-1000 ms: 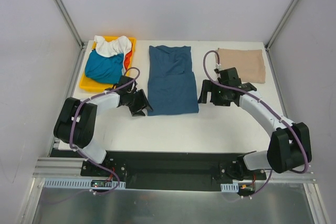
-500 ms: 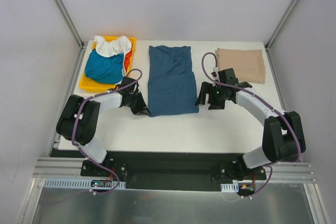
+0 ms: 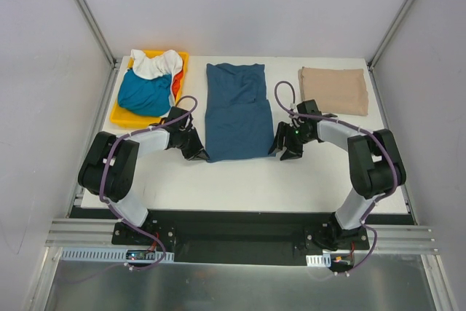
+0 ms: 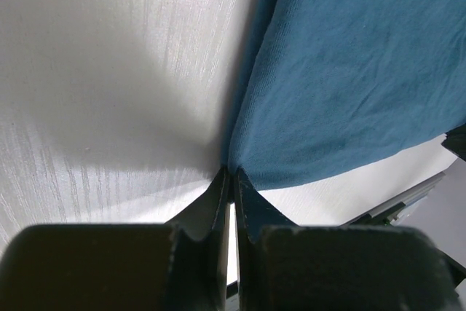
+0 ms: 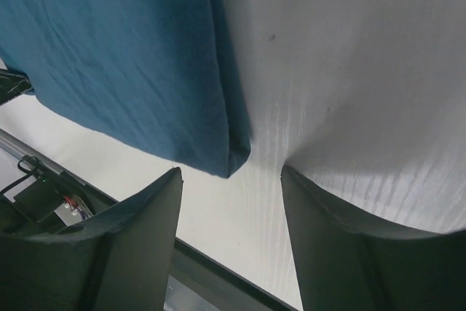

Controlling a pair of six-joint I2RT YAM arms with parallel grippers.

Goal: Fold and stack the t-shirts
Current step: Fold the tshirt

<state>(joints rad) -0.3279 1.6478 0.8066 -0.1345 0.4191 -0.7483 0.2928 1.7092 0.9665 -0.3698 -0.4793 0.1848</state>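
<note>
A dark blue t-shirt [image 3: 237, 111] lies folded lengthwise in a long strip at the table's middle. My left gripper [image 3: 200, 153] is shut on its near left corner, which shows pinched between the fingertips in the left wrist view [image 4: 230, 171]. My right gripper [image 3: 282, 149] is open at the near right corner; in the right wrist view [image 5: 231, 172] the corner [image 5: 233, 156] lies between the spread fingers. A folded beige t-shirt [image 3: 335, 90] lies at the back right. Teal [image 3: 144, 92], white [image 3: 155, 63] and orange-red [image 3: 177, 81] shirts are heaped in the tray.
A yellow plastic tray [image 3: 119, 116] stands at the back left of the white table [image 3: 240, 180]. Metal frame posts rise at the back corners. The arms' base rail runs along the near edge.
My right gripper has moved left and down to the blue shirt's near right corner. My left gripper has closed in on the near left corner.
</note>
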